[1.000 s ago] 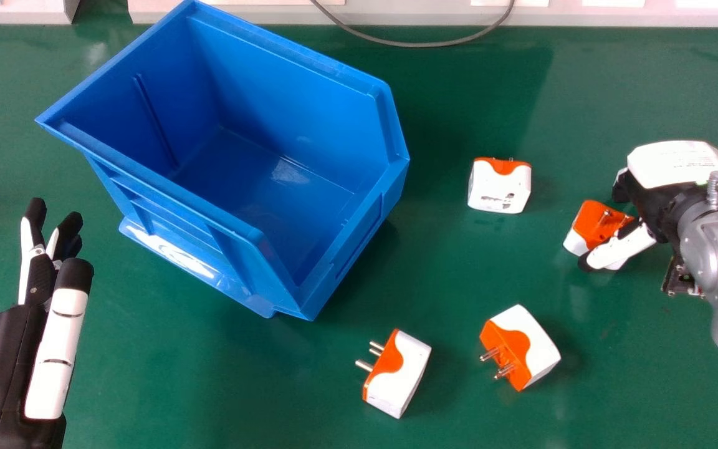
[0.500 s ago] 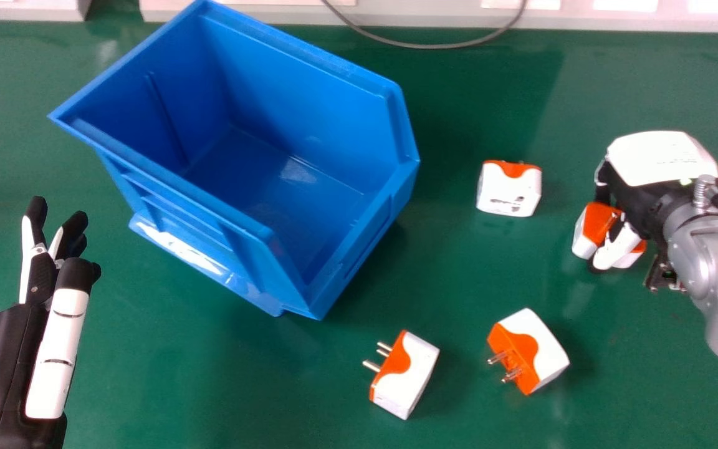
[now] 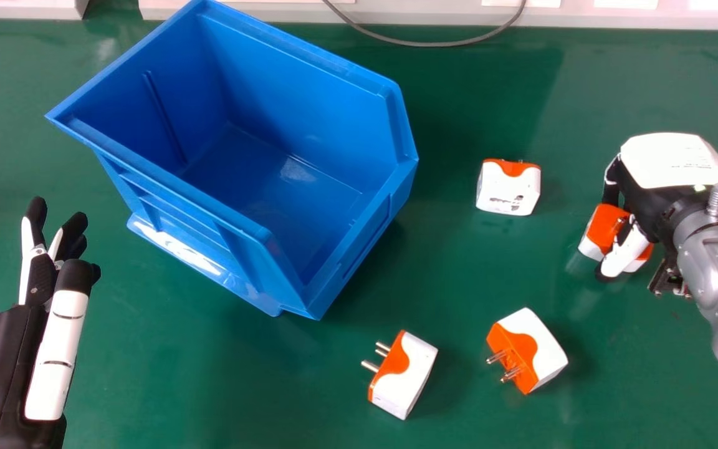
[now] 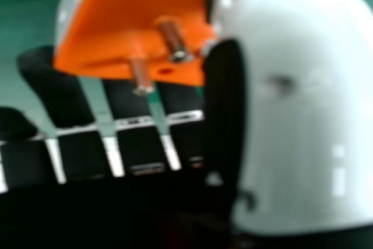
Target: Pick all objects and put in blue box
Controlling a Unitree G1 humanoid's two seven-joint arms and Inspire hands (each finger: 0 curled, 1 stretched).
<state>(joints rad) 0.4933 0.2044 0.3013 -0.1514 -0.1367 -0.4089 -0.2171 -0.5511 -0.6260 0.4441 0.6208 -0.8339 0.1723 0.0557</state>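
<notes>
My right hand (image 3: pixel 626 252) pinches a plug adapter (image 3: pixel 604 227) between thumb and fingers, the blue box (image 3: pixel 359 226) well apart toward nine o'clock; nearer that box, my left hand (image 3: pixel 58 349) idles, fingers relaxed, at the head view's eight o'clock.

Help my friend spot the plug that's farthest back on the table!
Find the big open blue plastic box on the green table. Just right of it sits a boxy white-and-orange plug adapter. Unlike its neighbours, it has dark marks on its white side.
</notes>
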